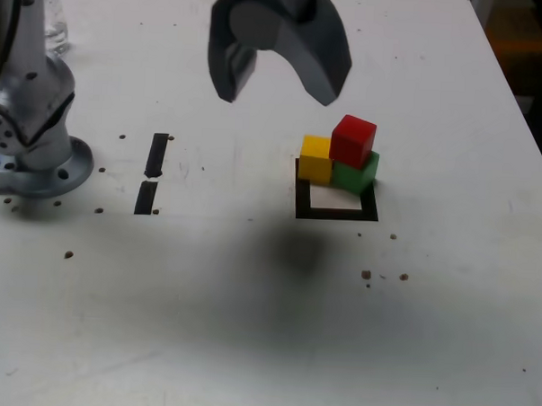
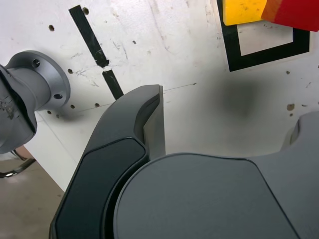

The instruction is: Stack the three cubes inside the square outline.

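In the exterior view the yellow cube (image 1: 315,160) and the green cube (image 1: 357,175) stand side by side, touching, on the far edge of the square outline (image 1: 335,212). The red cube (image 1: 353,140) rests on top of the green one. My gripper (image 1: 278,91) hangs open and empty well above the table, up and toward the exterior view's left of the cubes. The wrist view shows my gripper (image 2: 229,124) open, with part of the yellow cube (image 2: 244,10), the red cube (image 2: 294,12) and the square outline (image 2: 269,56) beyond it. The green cube is hidden there.
Two short black tape strips (image 1: 152,173) lie end to end at the exterior view's left of the outline. The arm's grey base (image 1: 35,148) is bolted at the far left. Small dark specks dot the white table (image 1: 247,328).
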`<state>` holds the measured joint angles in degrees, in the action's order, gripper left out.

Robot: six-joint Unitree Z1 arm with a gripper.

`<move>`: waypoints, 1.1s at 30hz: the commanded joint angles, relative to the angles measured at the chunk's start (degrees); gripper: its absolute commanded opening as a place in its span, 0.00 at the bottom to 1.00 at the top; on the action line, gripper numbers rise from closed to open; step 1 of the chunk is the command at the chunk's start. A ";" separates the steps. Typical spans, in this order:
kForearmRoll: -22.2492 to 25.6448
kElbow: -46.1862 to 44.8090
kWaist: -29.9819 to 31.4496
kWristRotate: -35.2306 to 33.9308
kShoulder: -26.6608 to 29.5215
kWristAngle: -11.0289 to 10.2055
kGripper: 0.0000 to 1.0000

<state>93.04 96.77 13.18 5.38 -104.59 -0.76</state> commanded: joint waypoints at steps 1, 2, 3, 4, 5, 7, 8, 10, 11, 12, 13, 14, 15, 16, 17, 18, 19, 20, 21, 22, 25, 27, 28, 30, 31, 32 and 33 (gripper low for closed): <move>0.75 0.82 -0.09 0.42 -0.76 0.06 0.94; 0.74 1.26 -0.09 0.75 -1.30 0.05 0.94; 0.74 2.00 -0.09 1.18 -2.12 0.03 0.94; 0.73 2.58 -0.09 1.45 -2.76 0.01 0.94; 0.69 3.21 -0.09 1.67 -3.52 -0.07 0.94; 0.56 4.22 -0.09 1.97 -5.05 -0.60 0.94; 0.54 4.64 -0.11 2.29 -5.78 -1.00 0.93; 0.55 5.05 -0.28 2.81 -6.67 -1.45 0.93; 0.58 5.25 -0.48 3.25 -7.26 -1.66 0.93; 0.60 5.39 -0.69 3.58 -7.68 -1.81 0.93; 0.61 5.48 -0.84 3.78 -7.95 -1.89 0.93; 0.63 5.65 -1.21 4.15 -8.46 -2.04 0.93; 0.64 5.91 -1.56 4.53 -8.93 -2.15 0.93; 0.66 6.13 -1.81 4.76 -9.25 -2.25 0.93; 0.66 6.38 -2.05 4.98 -9.55 -2.34 0.93; 0.68 6.67 -2.30 5.20 -9.85 -2.42 0.93; 0.68 6.99 -2.55 5.43 -10.14 -2.46 0.93; 0.68 7.36 -2.77 5.71 -10.43 -2.48 0.93; 0.69 7.76 -2.98 6.03 -10.72 -2.49 0.93; 0.70 8.18 -3.20 6.43 -11.03 -2.49 0.93; 0.70 9.47 -3.78 7.91 -11.94 -2.49 0.93; 0.70 10.19 -4.15 9.04 -12.53 -2.51 0.93; 0.70 10.45 -4.35 9.57 -12.80 -2.52 0.93; 0.66 10.78 -4.69 10.42 -13.21 -2.55 0.93; 0.64 10.96 -4.89 10.91 -13.46 -2.56 0.93; 0.61 11.09 -5.09 11.36 -13.68 -2.57 0.93; 0.59 11.20 -5.35 11.83 -13.97 -2.60 0.92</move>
<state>92.89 107.64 8.10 16.98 -118.23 -3.24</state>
